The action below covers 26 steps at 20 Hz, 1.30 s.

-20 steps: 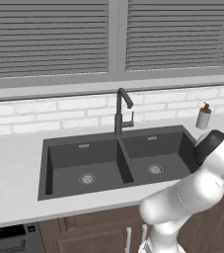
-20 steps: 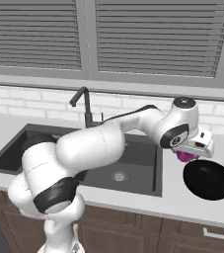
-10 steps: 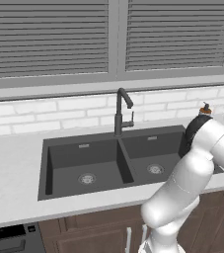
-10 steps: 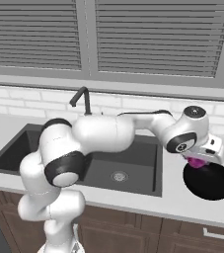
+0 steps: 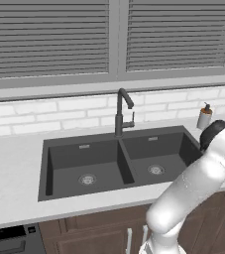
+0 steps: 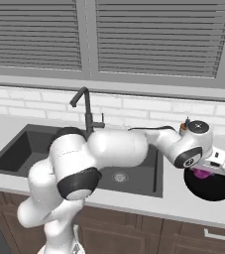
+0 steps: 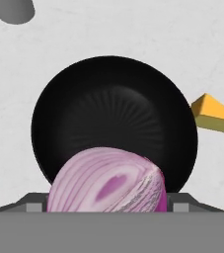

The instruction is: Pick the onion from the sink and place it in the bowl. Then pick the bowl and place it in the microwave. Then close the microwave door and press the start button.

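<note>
My gripper (image 6: 206, 166) is shut on the onion (image 6: 200, 173), a magenta-pink bulb, and holds it just above the wide black bowl (image 6: 216, 187) on the counter to the right of the sink (image 6: 18, 145). In the hand view the onion (image 7: 106, 182) sits between my gripper's (image 7: 107, 201) fingers at the bottom, over the near part of the bowl (image 7: 114, 108). Both basins of the dark sink (image 5: 64, 155) hold nothing but their drains. The microwave and its door are out of view.
An orange wedge (image 7: 213, 113) lies on the counter right beside the bowl. A soap dispenser (image 5: 203, 117) stands by the wall behind the sink's right corner. The tall dark faucet (image 5: 121, 111) rises behind the basins. Pale counter surrounds the bowl.
The arm has swung a little further right with the onion, from the bowl's left rim to over the bowl. The grip has stayed the same.
</note>
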### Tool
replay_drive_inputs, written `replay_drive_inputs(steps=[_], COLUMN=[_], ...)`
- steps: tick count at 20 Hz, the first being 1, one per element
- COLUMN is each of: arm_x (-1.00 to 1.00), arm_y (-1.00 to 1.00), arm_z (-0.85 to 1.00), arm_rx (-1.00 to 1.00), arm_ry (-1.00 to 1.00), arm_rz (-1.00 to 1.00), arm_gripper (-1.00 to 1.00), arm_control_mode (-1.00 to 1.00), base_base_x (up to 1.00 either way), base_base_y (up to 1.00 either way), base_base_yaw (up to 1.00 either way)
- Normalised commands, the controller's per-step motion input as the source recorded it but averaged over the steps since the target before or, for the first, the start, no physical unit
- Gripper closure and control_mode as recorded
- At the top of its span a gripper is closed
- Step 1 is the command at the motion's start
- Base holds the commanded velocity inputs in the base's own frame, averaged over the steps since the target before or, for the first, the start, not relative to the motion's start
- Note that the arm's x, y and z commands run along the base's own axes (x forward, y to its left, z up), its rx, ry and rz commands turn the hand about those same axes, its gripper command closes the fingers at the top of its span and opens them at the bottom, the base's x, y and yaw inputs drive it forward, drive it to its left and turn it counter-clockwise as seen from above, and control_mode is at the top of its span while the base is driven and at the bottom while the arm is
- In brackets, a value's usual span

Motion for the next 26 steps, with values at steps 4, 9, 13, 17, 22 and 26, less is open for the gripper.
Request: replay_drive_inputs(steps=[4, 9, 13, 17, 22, 26], arm_x=[0.06, 0.07, 0.05, 0.08, 0.05, 0.00], arm_y=[-0.16, 0.00, 0.00, 0.00, 0.00, 0.05], arm_z=[-0.28, -0.38, -0.46, -0.39, -0.18, 0.05], arm_rx=[0.00, 0.00, 0.00, 0.00, 0.00, 0.00], arm_ry=[0.01, 0.00, 0.00, 0.00, 0.00, -0.02], arm_rz=[0.00, 0.00, 0.00, 0.00, 0.00, -0.01], arm_gripper=[1.00, 1.00, 1.00, -1.00, -1.00, -1.00], arm_control_mode=[-1.00, -1.00, -1.00, -1.00, -1.00, -1.00], base_base_x=[0.00, 0.00, 0.00, 0.00, 0.00, 0.00], base_base_y=[0.00, 0.00, 0.00, 0.00, 0.00, 0.00], base_base_yaw=[0.00, 0.00, 0.00, 0.00, 0.00, 0.00])
